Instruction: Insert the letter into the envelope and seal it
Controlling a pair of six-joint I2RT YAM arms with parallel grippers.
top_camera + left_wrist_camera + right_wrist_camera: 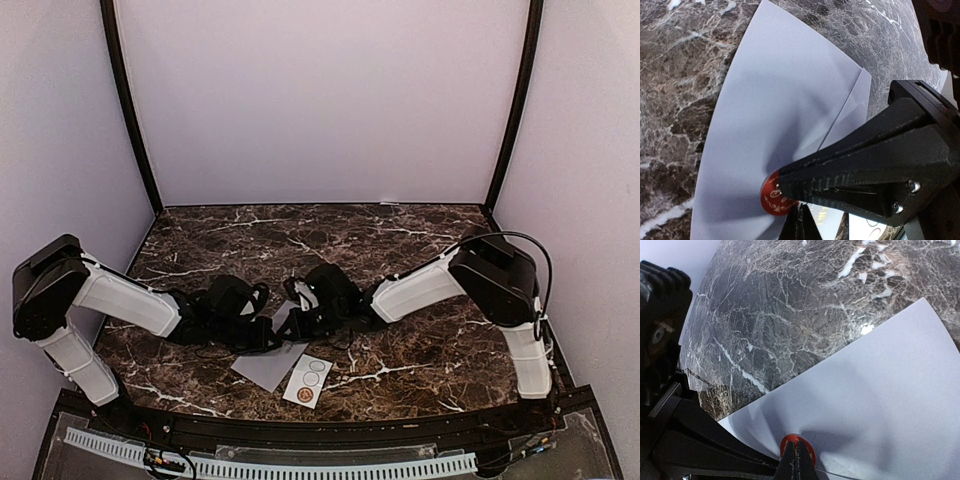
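The grey-lavender envelope [266, 370] lies flat at the table's front middle, with its flap folded down [780, 110]. A round red seal [770, 196] sits on the flap [788, 442]. My right gripper [799, 460] is shut, and its joined tips press on the seal. In the left wrist view it reaches in from the right as a black finger [850, 160] over the seal. My left gripper [801, 222] is shut, with its tips on the envelope right beside the seal. In the top view both grippers [270, 338] [292, 325] meet over the envelope. The letter is not in view.
A white sticker strip [308, 380] with round seals lies against the envelope's right edge, near the front rim; it also shows in the left wrist view [875, 224]. Dark marble tabletop [400, 240] is enclosed by lavender walls at the back and sides.
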